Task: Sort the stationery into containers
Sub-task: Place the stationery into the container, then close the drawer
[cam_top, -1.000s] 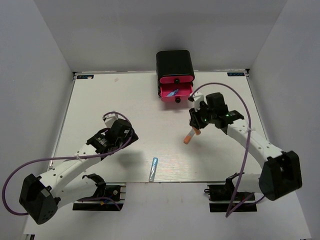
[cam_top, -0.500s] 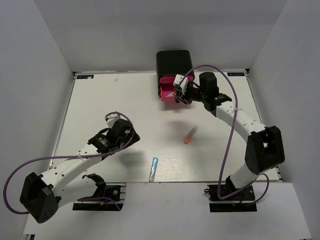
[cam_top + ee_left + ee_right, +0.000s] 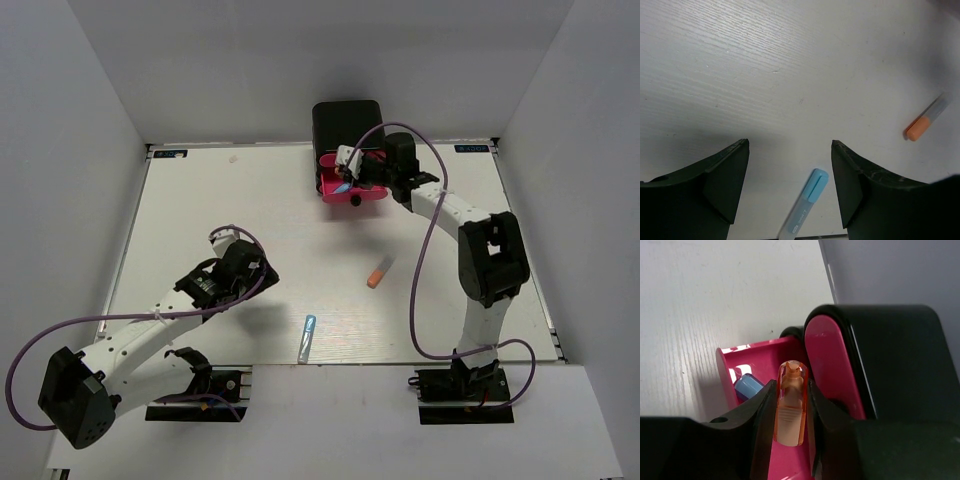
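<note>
The black cabinet (image 3: 348, 122) stands at the far edge with its lower pink drawer (image 3: 328, 186) pulled open. My right gripper (image 3: 350, 172) is shut on a stubby orange marker (image 3: 790, 412) and holds it over the open drawer (image 3: 785, 352). A short blue pen (image 3: 747, 386) lies inside that drawer. A second orange marker (image 3: 377, 272) lies mid-table. A light blue marker (image 3: 306, 338) lies near the front edge. My left gripper (image 3: 256, 268) is open and empty; in its wrist view (image 3: 789, 150) the light blue marker (image 3: 805, 202) lies on the table between its fingers.
The cabinet's closed upper pink drawer front (image 3: 827, 365) stands right next to the held marker. The table's front edge (image 3: 340, 364) runs just below the light blue marker. The second orange marker also shows in the left wrist view (image 3: 921, 123).
My right gripper has swung from mid-table, near the lying orange marker, back to the open drawer. The left arm has barely moved.
</note>
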{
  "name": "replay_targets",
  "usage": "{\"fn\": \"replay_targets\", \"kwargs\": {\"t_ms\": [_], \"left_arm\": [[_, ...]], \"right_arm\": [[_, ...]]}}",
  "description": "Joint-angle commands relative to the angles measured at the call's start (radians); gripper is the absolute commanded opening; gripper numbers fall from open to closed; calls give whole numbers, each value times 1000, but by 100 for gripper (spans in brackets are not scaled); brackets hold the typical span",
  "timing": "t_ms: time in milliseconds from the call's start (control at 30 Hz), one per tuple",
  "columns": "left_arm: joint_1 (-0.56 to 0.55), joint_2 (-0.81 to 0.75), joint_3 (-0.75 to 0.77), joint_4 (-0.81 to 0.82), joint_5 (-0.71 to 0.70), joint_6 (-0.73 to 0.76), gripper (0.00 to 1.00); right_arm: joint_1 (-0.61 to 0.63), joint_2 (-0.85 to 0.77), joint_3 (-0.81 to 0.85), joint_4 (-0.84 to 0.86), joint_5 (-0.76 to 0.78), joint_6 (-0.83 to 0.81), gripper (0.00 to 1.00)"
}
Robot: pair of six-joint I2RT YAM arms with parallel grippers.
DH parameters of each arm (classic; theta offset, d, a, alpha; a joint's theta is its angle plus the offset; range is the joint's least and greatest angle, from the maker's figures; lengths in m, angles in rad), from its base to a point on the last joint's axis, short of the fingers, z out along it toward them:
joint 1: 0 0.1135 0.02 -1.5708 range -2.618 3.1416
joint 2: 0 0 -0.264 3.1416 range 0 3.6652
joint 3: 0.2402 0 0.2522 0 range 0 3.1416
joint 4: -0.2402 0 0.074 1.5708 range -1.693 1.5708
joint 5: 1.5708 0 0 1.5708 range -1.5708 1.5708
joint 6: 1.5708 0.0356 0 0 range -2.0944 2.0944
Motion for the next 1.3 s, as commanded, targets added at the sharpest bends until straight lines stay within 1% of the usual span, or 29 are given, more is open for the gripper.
{"fn": "replay_targets", "kwargs": {"t_ms": [0,33,100,133,233,333,367,400,433,467,500,533,567,600,633,667,700,733,767,800,833,867,900,1000,1133,1167,1267], "left_arm": [[-5,-13,-3,20,-18,8,76],[-5,-13,-3,20,-18,8,76],[-5,-13,-3,30,-18,8,76],[-5,-3,-3,40,-18,17,76],[-5,-3,-3,52,-18,17,76],[-5,18,-3,79,-9,27,76],[-5,29,-3,89,-9,27,76],[-5,39,-3,89,-9,27,76],[-5,40,6,98,0,27,76],[-5,40,6,98,0,36,76],[-5,40,6,98,0,36,76],[-5,49,6,107,0,36,76],[-5,49,6,107,0,36,76],[-5,49,6,107,0,36,76],[-5,49,6,107,0,36,76],[-5,49,6,107,0,36,76],[-5,49,6,107,0,36,76],[-5,49,6,107,0,36,76],[-5,49,6,107,0,36,76],[-5,49,6,107,0,36,76],[-5,49,6,107,0,36,76],[-5,49,6,98,0,36,76],[-5,49,6,98,0,36,76],[-5,40,6,89,0,36,76],[-5,40,6,89,0,36,76],[-5,40,6,89,0,36,76],[-5,30,6,79,0,27,76]], "right_arm": [[-15,21,61,54,4,-10,29],[-17,18,61,55,10,-4,36],[-22,4,53,61,4,25,42],[-26,-4,30,80,5,35,47],[-35,-61,-16,126,-2,110,56],[-41,-136,-60,173,22,214,83],[-44,-154,-98,222,95,246,90],[-43,-218,-143,283,134,392,90],[-43,-238,-189,345,174,456,90],[-45,-255,-215,353,258,516,90],[-52,-296,-215,327,281,617,90],[-58,-301,-203,278,260,703,87],[-67,-306,-180,129,246,798,80],[-78,-308,-186,91,164,872,63],[-90,-315,-194,68,141,901,51],[-91,-344,-250,59,127,984,40],[-92,-357,-322,84,101,1016,27],[-97,-396,-444,182,96,1114,24],[-100,-397,-446,183,96,1142,22],[-97,-418,-517,275,105,1168,20],[-95,-438,-578,301,113,1244,22],[-97,-440,-606,328,125,1271,24],[-95,-438,-643,372,131,1292,29],[-94,-388,-624,365,145,1372,40],[-95,-311,-590,388,157,1412,54],[-95,-294,-581,406,162,1435,56],[-94,-224,-567,459,163,1487,58]]}}
